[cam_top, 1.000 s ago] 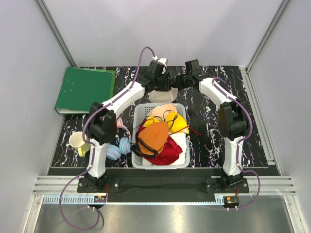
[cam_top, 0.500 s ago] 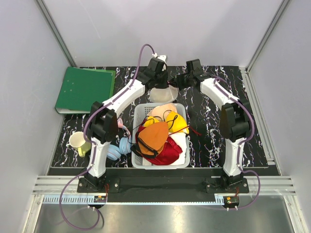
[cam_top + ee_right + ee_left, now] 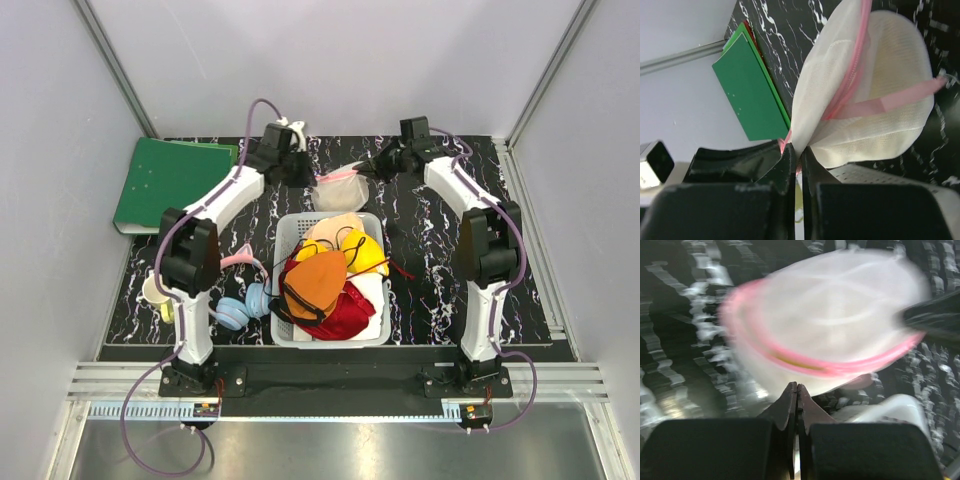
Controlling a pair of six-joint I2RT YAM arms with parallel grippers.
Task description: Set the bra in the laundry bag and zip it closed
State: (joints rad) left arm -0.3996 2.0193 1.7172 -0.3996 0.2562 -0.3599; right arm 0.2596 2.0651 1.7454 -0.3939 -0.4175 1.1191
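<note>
The laundry bag, a white mesh pouch with a pink zipper rim, is held up by its rim between my grippers, just behind the basket. It also shows in the left wrist view, blurred, and in the right wrist view. The bra shows only as a yellow streak in the zipper gap and a pale yellow tint through the mesh. My left gripper is shut, its tips at the bag's left edge. My right gripper is shut on the bag's rim at its right side.
The grey-white basket sits in front of the bag and holds an orange bra, a yellow bra with black straps and a red garment. A green binder lies at the back left. A mug stands at the left.
My left gripper has swung left from above the bag to its left edge. My right gripper has shifted slightly right. The bag's pink rim now stretches between them.
</note>
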